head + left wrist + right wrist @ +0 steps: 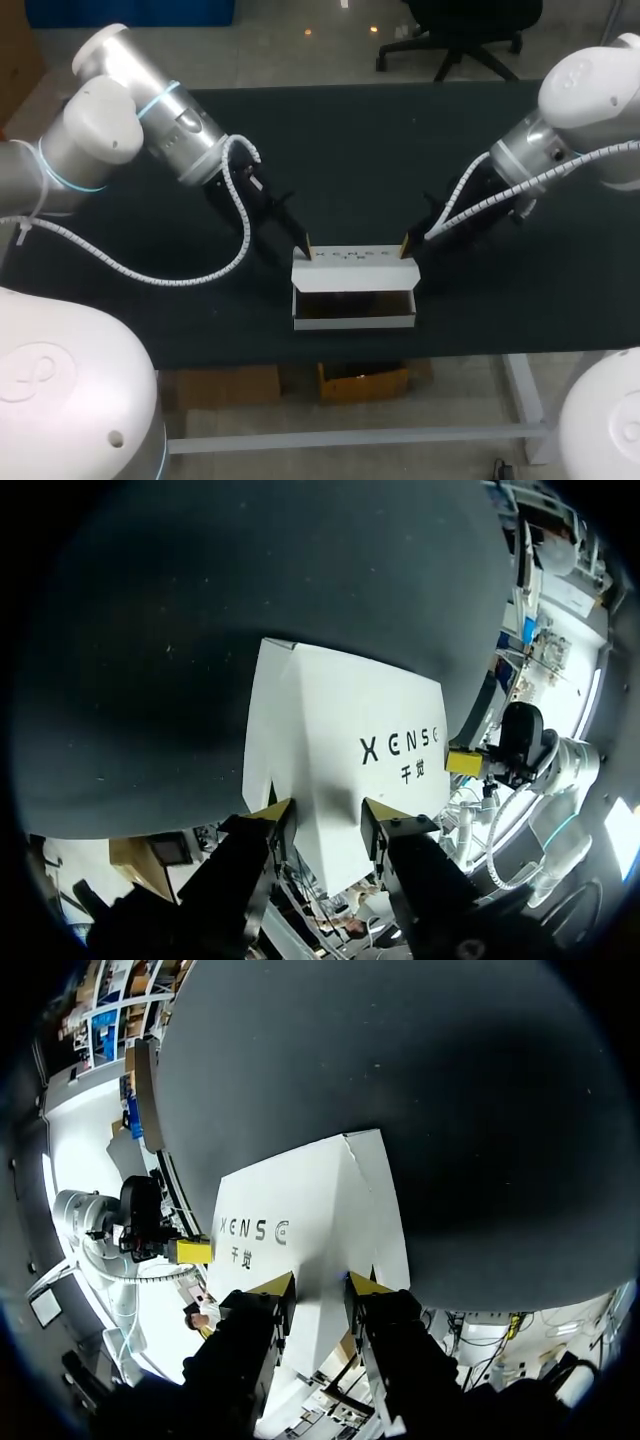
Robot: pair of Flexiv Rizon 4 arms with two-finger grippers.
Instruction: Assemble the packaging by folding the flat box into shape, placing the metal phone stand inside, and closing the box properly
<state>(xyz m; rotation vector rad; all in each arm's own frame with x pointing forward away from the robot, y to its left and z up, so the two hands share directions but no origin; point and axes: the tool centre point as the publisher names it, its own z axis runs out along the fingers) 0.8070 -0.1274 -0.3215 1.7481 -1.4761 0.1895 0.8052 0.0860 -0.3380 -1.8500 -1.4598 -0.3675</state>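
Closing the box (352, 312): left gripper (305, 247) and right gripper (407, 243), fingers spread at the corners of the raised lid (350, 256), should push down evenly together.

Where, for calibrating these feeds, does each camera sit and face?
Head view: above and behind, looking down on the table; left gripper and right gripper flank the white box.
Left wrist view: on the left wrist, facing the box; own gripper shows.
Right wrist view: on the right wrist, likewise.
Shared: the box; each wrist view catches the other gripper.
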